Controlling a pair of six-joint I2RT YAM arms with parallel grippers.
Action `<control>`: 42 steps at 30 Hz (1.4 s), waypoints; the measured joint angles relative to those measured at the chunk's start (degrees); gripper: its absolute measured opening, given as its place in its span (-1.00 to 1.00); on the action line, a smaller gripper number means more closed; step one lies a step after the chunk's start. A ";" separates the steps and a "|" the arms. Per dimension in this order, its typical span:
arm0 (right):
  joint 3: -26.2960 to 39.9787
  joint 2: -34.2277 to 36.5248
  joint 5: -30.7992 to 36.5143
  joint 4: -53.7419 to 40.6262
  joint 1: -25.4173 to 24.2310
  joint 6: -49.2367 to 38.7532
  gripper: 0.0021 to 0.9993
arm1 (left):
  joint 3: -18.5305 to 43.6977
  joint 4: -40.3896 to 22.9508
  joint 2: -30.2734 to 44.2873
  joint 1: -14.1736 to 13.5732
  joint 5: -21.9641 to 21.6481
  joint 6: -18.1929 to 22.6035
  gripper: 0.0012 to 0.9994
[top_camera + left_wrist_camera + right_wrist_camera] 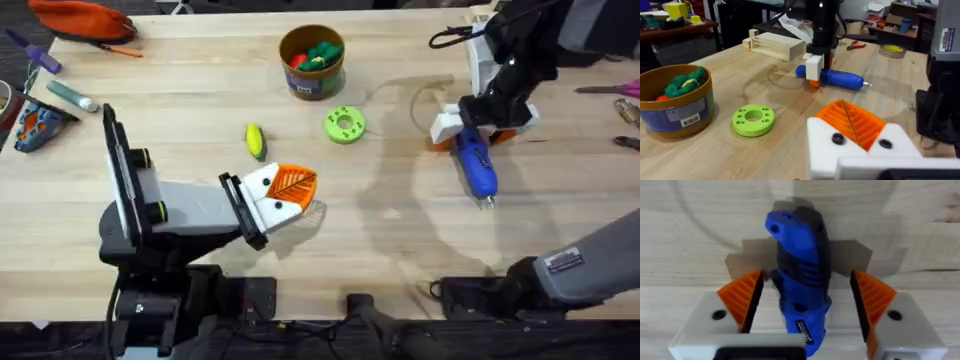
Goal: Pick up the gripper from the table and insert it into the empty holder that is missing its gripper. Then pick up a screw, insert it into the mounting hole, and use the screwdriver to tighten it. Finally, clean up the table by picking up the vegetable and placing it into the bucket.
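Right gripper (805, 307) open astride the blue screwdriver (476, 165), which hides its rear end; its metal tip points toward the frame's bottom. Left gripper (285, 190) closed, empty.

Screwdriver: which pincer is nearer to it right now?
Right. The right pincer straddles the screwdriver, an open finger on either side of its blue body, by the table's right side. The left pincer sits far off near the table's middle, beside the vegetable.
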 joint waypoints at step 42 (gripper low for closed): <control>0.00 0.89 0.44 0.28 0.17 -0.39 -0.96 | 0.00 0.00 -0.02 0.00 -0.02 -0.02 -0.97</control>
